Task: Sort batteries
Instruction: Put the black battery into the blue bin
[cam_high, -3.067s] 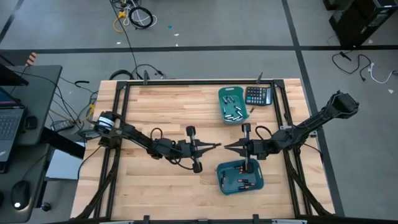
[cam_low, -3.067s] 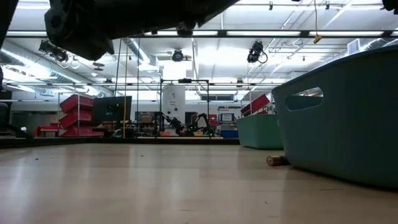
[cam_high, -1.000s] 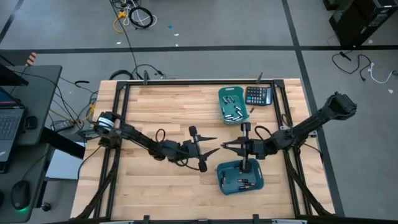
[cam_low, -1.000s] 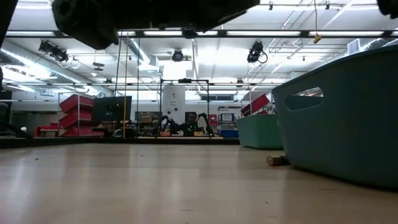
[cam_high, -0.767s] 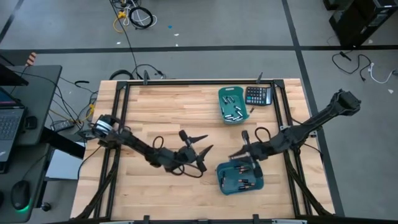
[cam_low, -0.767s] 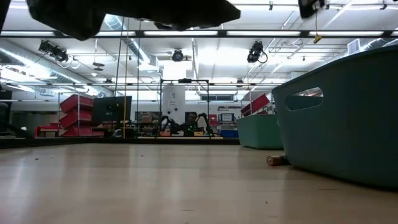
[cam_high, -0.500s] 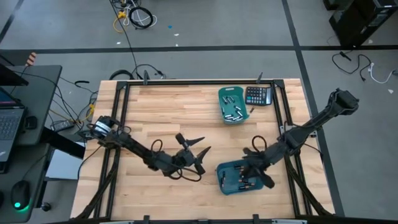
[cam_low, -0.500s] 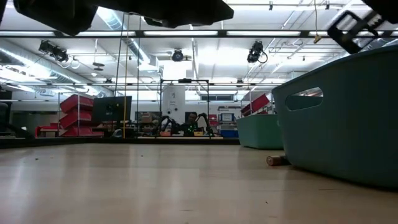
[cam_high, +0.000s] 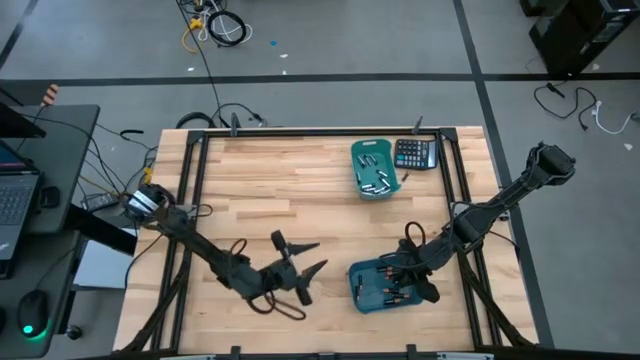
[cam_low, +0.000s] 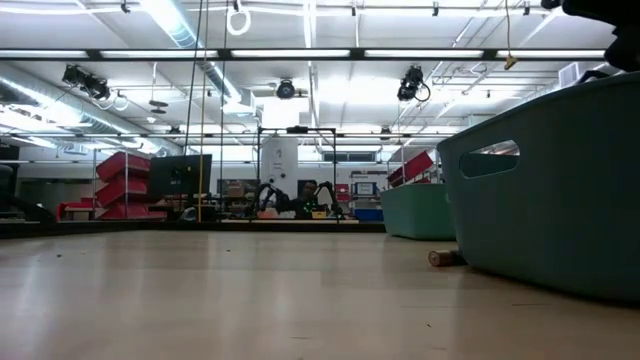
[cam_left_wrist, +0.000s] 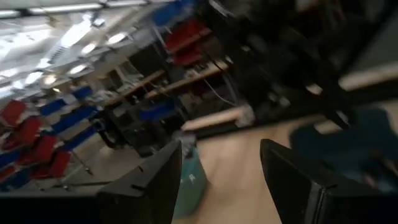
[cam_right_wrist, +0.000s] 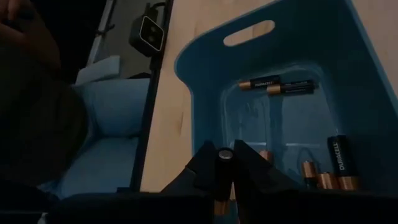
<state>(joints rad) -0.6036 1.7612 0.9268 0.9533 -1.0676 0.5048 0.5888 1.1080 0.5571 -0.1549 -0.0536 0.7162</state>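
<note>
— Where is the right gripper (cam_right_wrist: 224, 167) found, and is anything pinched?

— It is held over the near teal bin (cam_high: 360, 298); nothing is pinched between its fingers, above the batteries (cam_right_wrist: 278, 85) lying in that bin.

— And the left gripper (cam_high: 303, 271)?

— It is seen above bare table (cam_high: 270, 180), left of that bin, its fingers spread wide and nothing held. More cells are kept in the far bin (cam_high: 374, 169) beside the calculator (cam_high: 415, 154); one loose cell (cam_low: 444, 257) lies on the wood by the near bin.
</note>
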